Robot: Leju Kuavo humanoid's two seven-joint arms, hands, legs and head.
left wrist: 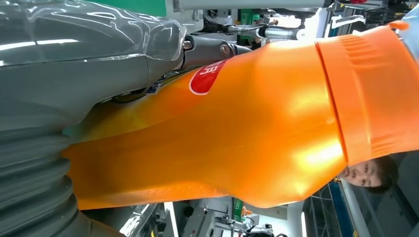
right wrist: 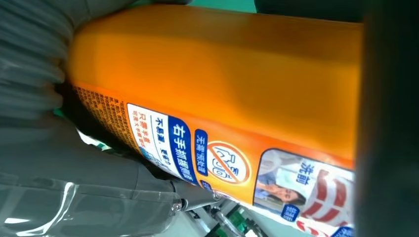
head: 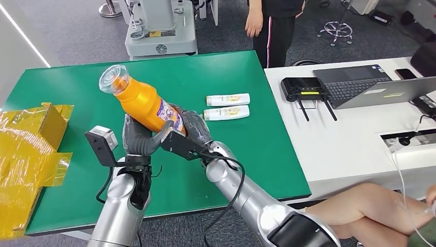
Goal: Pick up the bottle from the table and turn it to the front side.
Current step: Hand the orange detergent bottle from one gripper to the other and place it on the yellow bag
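Orange bottle (head: 140, 101) held aloft over the green table (head: 267, 134), tilted, clear cap (head: 113, 78) up and away toward the far left, base low between both hands. Left hand (head: 138, 138) wrapped against the lower body from the robot's left, right hand (head: 187, 135) clamped on the base and label end from the right; both closed on the bottle, neither spread. Printed label (right wrist: 207, 158) plainly turned toward the right wrist camera; smooth orange shoulder and a red logo (left wrist: 206, 79) toward the left wrist camera. Risks, as judged: glossy, tapered plastic likely to slide through the fingers if one hand lets go before the other has a firm hold; weight carried high toward the cap end, hence a tendency to tip further forward during any turn; a drop from here likely to land near the two white tubes (head: 228, 106) lying side by side just beyond the hands. Wrist cable (head: 232, 193) slack near the right forearm, a possible snag. Surroundings: crumpled yellow wrapping (head: 31, 149) at the left table edge, white desk (head: 355, 139) alongside with laptop (head: 380, 90) and black router (head: 304, 88), a person standing (head: 275, 25) at the far side, another seated at lower right (head: 370, 211), grey floor beyond.
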